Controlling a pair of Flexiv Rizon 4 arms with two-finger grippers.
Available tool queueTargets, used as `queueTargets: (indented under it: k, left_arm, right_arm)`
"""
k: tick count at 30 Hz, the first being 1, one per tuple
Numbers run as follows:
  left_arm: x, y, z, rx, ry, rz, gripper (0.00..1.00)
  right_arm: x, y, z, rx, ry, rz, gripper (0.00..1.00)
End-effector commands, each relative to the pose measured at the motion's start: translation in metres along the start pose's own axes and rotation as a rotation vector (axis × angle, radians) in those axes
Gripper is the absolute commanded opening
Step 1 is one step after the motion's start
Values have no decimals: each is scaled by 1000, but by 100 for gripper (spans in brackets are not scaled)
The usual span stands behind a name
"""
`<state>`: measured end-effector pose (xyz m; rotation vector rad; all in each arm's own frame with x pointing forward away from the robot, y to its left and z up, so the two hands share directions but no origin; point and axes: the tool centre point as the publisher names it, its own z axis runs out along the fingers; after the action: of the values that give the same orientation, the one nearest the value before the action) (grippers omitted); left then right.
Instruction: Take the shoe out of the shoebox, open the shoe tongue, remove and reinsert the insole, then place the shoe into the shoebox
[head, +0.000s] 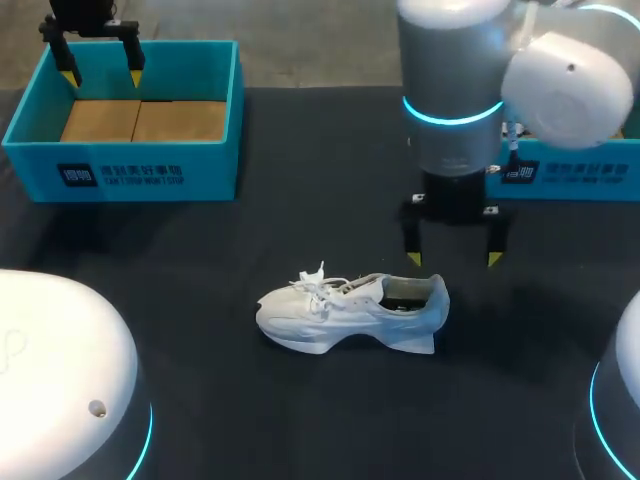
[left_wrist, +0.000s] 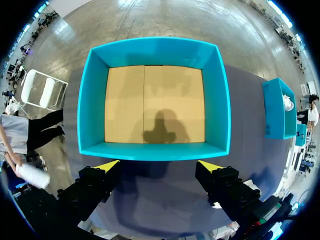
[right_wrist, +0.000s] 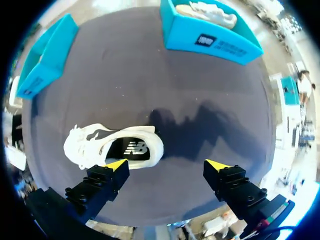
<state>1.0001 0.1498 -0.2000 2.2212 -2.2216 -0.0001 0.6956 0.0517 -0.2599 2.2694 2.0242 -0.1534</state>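
Head view: shoe (head: 350, 312) out of the shoebox (head: 130, 175), upright on its sole mid-table (head: 300, 220), toe toward left arm side, heel toward right. Insole (right_wrist: 135, 149) seen seated inside in right wrist view. Laces loose and bunched over the tongue.

Right hand (head: 452, 258) open and empty, hovering just behind the heel. In right wrist view, not centred: heel under one finger only, other finger over bare table. Left hand (head: 100, 68) also open and empty, over the shoebox rim, well apart from the shoe.

Risks, as judged:
- Straight descent from this offset: likely one tip landing on the heel collar, tipping or shoving the shoe instead of gripping.
- No bracing: with left hand so far off, pulling tongue or insole one-handed probably drags or lifts the whole light shoe.
- Loose laces: easy to snag on a yellow tip, tongue left half shut.
- Insole pinched together with the lining: may not come free, or may go back in creased.
- Second blue box (head: 570, 175) behind right arm, another shoe in it: possible wrong drop-off.
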Motion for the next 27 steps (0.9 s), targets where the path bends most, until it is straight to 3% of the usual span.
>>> queueTargets:
  k: [1,9,14,15,16,27]
  left_arm:
    - [0,0,0,0,0,0,100]
    - [0,0,0,0,0,0,100]
    - [0,0,0,0,0,0,100]
    - [0,0,0,0,0,0,100]
    - [0,0,0,0,0,0,100]
    - [0,0,0,0,0,0,100]
  right_arm:
    - [-33,-14,-16,-89,113,-70,100]
    - [-55,-25,-34,-211,163,-246,100]
    - [-63,-26,-40,-247,193,-346,100]
    - [-68,-25,-41,-257,258,-483,100]
    - [-70,-25,-41,-255,256,-554,100]
    - [-70,-25,-41,-255,256,-554,100]
